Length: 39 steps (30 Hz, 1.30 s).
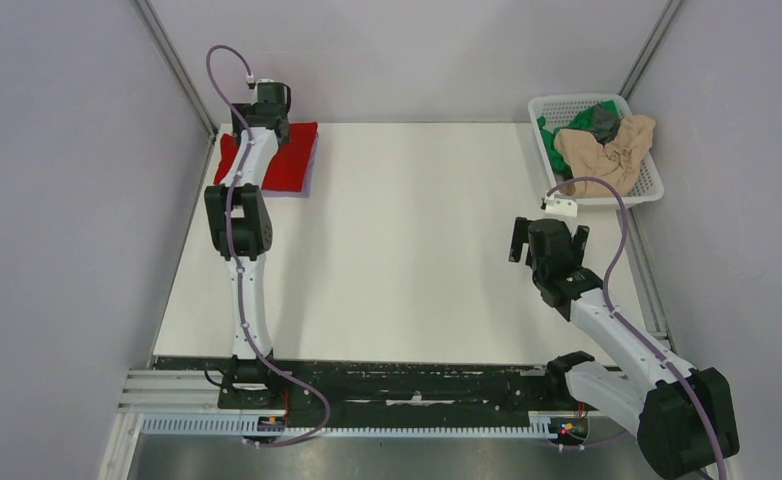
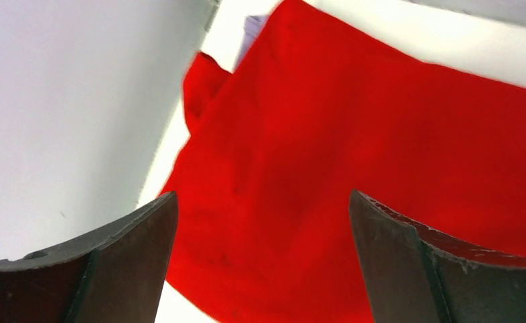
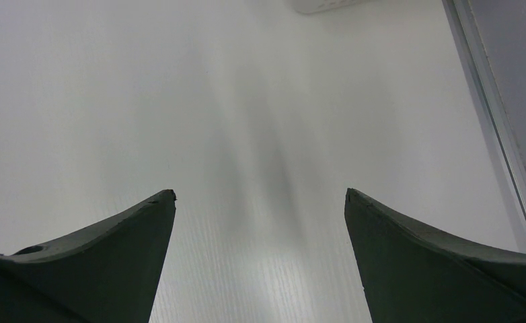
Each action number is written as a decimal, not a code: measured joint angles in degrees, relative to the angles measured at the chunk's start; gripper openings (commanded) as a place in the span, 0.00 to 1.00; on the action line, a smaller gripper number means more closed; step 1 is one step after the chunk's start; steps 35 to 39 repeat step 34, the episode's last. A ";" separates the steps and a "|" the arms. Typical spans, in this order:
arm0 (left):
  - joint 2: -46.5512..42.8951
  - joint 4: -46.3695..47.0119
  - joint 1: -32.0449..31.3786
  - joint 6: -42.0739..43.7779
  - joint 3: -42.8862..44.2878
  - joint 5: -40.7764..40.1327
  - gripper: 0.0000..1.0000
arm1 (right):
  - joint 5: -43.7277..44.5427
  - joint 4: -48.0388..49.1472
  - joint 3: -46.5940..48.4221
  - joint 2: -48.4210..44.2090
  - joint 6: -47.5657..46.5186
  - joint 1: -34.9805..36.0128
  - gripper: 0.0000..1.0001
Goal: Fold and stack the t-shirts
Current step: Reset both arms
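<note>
The red t-shirt [image 1: 292, 160] lies folded flat at the far left corner of the bench [image 1: 417, 250], on top of a pale lavender shirt [image 2: 249, 35] whose edge peeks out beneath it. The left hand [image 2: 261, 202] hovers over the red cloth, spread wide and holding nothing. The right hand [image 3: 260, 195] is near the right edge, also wide and empty above bare bench. At the far right corner, a white mesh basket [image 1: 607, 200] holds crumpled beige [image 1: 607, 150], green [image 1: 549, 140] and dark grey [image 1: 602, 122] shirts.
</note>
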 measured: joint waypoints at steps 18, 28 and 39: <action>-55.36 8.37 -12.46 -23.21 -60.26 20.81 1.00 | -2.34 -0.46 -0.98 -9.29 0.68 0.00 0.98; -78.14 10.82 -32.15 -35.23 -93.88 21.88 1.00 | -5.53 0.31 -11.80 -17.79 3.06 0.00 0.98; -82.77 6.95 -32.17 -37.53 -95.82 18.43 1.00 | -5.86 0.42 -17.14 -20.79 3.63 0.00 0.98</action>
